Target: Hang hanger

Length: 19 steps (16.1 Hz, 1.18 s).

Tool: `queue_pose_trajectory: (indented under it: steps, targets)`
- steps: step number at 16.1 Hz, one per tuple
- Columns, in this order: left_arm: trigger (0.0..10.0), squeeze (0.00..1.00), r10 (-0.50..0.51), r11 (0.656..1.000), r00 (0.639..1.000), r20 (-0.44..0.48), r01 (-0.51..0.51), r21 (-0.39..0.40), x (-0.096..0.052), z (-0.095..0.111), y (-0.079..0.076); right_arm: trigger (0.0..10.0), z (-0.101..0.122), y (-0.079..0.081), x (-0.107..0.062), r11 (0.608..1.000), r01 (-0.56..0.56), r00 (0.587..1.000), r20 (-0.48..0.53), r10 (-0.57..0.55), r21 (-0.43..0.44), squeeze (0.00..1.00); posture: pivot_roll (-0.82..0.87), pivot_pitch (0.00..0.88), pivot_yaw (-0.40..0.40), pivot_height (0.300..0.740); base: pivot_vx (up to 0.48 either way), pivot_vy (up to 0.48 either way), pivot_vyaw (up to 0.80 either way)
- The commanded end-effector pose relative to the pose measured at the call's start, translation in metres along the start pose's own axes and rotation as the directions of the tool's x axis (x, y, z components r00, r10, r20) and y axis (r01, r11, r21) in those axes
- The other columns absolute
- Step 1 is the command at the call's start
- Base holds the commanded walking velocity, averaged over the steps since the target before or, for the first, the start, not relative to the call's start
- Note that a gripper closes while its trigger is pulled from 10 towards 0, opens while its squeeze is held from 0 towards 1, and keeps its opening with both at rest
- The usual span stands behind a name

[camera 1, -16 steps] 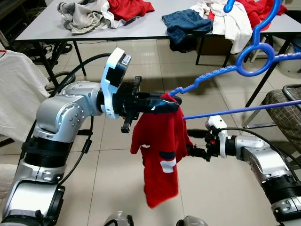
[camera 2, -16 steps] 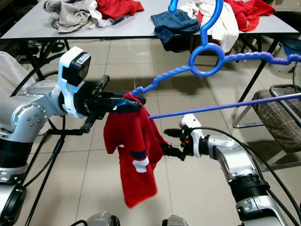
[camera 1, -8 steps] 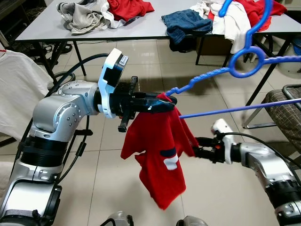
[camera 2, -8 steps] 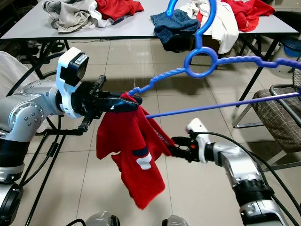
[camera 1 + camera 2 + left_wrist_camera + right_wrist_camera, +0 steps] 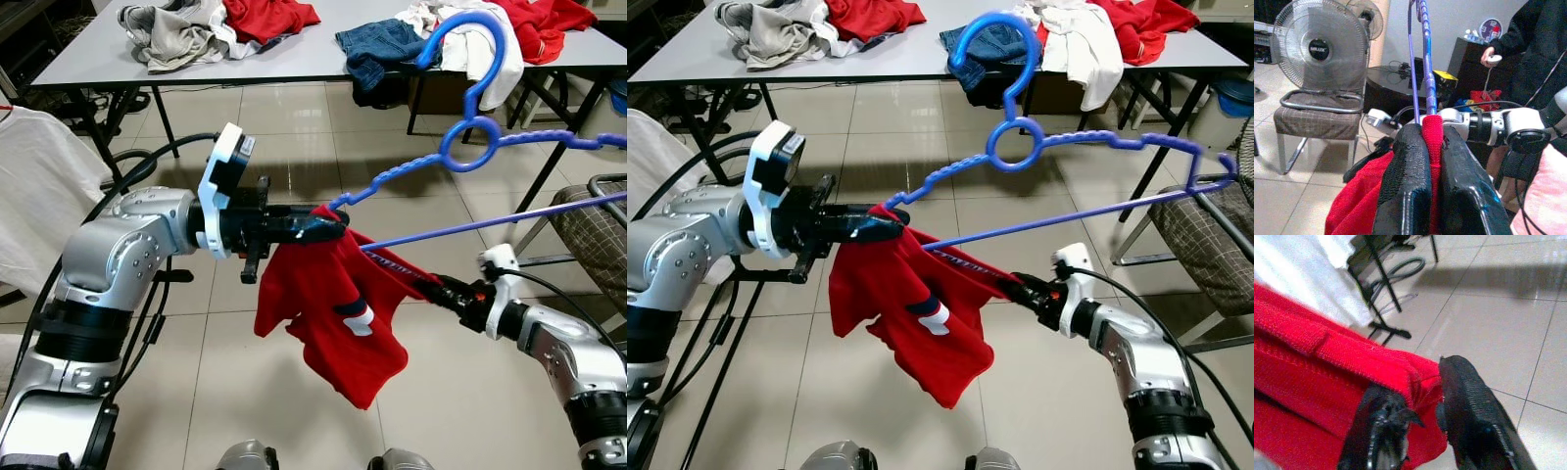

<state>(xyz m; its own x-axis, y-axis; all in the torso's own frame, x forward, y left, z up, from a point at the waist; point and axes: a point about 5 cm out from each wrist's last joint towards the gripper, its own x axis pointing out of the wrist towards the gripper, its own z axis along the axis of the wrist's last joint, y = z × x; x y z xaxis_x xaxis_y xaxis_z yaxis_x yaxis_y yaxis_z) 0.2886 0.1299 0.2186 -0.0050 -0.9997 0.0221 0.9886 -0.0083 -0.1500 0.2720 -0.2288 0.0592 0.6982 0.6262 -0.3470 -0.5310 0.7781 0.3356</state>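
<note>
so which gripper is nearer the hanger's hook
Left. The left gripper pinches the red shirt at the blue hanger arm below the hook; the right gripper sits lower.

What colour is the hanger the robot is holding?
The hanger is bright blue, clearest in the right eye view.

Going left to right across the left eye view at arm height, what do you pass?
White cloth → left arm → left tool → red shirt → right tool → right arm
</note>
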Motion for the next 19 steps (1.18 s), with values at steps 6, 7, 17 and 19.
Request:
queue_pose_trajectory:
  steps: [6, 7, 17, 19]
  targets:
    - [0.0, 0.00, 0.071, 0.997, 0.997, -0.036, -0.070, 0.044, -0.018, -0.005, -0.003, 0.0, 0.020, -0.025, -0.027, 0.972, 0.176, 0.965, 0.170, -0.202, 0.155, 0.00, -0.10, 0.000, 0.043, 0.740, 0.000, 0.000, 0.00]
    - [0.0, 0.00, 0.080, 0.996, 0.996, -0.038, -0.078, 0.040, -0.019, -0.007, -0.003, 0.0, 0.026, -0.028, -0.032, 0.963, 0.189, 0.951, 0.210, -0.228, 0.192, 0.00, -0.10, 0.000, 0.043, 0.740, 0.000, 0.000, 0.00]
    - [0.0, 0.00, 0.226, 0.973, 0.971, -0.081, -0.221, 0.058, -0.030, -0.034, 0.002, 0.0, 0.072, -0.050, -0.073, 0.884, 0.201, 0.814, 0.431, -0.390, 0.421, 0.00, -0.12, 0.000, 0.041, 0.740, 0.000, 0.000, 0.00]
    - [0.0, 0.00, 0.376, 0.921, 0.913, -0.162, -0.348, 0.174, -0.039, -0.047, 0.013, 0.0, 0.082, -0.053, -0.079, 0.881, 0.212, 0.792, 0.453, -0.409, 0.424, 0.00, -0.12, 0.000, 0.044, 0.740, 0.000, 0.000, 0.00]
